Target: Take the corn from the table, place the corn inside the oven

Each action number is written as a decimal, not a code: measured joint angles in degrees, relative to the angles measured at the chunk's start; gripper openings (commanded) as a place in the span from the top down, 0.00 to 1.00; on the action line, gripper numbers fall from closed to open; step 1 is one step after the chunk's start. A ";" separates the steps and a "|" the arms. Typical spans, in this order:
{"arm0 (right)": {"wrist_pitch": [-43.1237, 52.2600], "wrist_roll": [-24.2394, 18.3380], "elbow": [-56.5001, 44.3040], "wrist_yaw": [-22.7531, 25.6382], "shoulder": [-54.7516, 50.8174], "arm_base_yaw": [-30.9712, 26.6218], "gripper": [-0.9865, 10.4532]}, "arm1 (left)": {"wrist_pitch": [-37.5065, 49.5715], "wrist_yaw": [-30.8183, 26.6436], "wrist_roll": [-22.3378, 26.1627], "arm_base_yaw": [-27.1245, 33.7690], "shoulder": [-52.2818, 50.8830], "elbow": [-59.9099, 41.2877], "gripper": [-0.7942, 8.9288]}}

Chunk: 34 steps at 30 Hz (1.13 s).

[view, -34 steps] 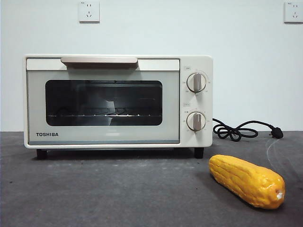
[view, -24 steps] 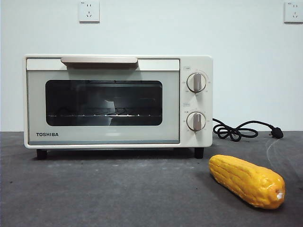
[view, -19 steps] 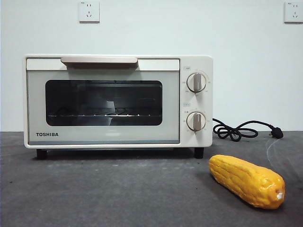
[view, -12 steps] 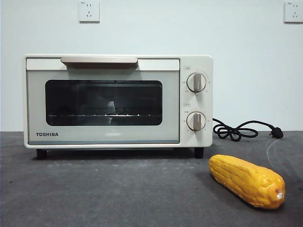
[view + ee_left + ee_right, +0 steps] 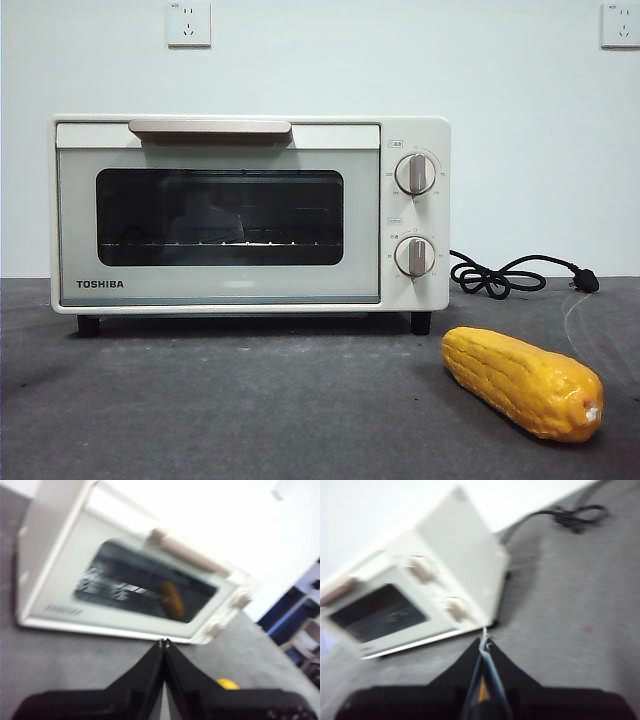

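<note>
Grippers both closed tip to tip, holding nothing — left gripper (image 5: 164, 641) and right gripper (image 5: 484, 641) hover above the dark grey felt-like worktop (image 5: 250, 400). Glossy yellow-orange corn cob (image 5: 522, 382) lies on it, right of the shut cream-white TOSHIBA toaster oven (image 5: 250, 212) — apart from it.

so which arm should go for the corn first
Probably the right. The corn lies on the table off the oven's knob end, and the right gripper looks at that end, while the left gripper faces the door.
</note>
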 measured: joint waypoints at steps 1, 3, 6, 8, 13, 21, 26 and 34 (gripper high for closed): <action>0.35 0.00 0.83 -1.29 0.11 0.00 0.92 | 0.11 0.96 -0.02 0.00 0.72 1.42 0.92; 2.01 -0.02 2.19 -2.71 0.42 0.00 0.92 | 0.28 2.36 0.00 0.00 2.47 4.02 0.92; 5.09 0.02 4.20 -3.85 0.61 0.00 0.92 | 0.26 4.13 0.63 0.00 5.68 7.96 0.92; 5.73 0.39 6.10 -4.85 0.63 0.00 0.92 | -0.04 5.75 0.98 0.00 7.85 10.62 0.92; 5.99 2.38 11.80 -9.31 2.97 0.00 0.91 | -3.91 12.70 1.38 0.00 15.15 18.32 0.92; -4.98 2.36 23.37 -19.32 14.82 0.00 0.91 | -19.17 16.02 8.76 -0.76 28.20 29.05 0.92; -14.64 -2.51 32.35 -24.79 24.72 0.02 0.91 | -29.57 10.16 16.26 -2.40 35.12 35.69 0.92; -32.83 -16.20 44.33 -20.72 38.21 2.34 0.77 | -35.52 1.88 22.10 -7.63 42.14 43.87 0.92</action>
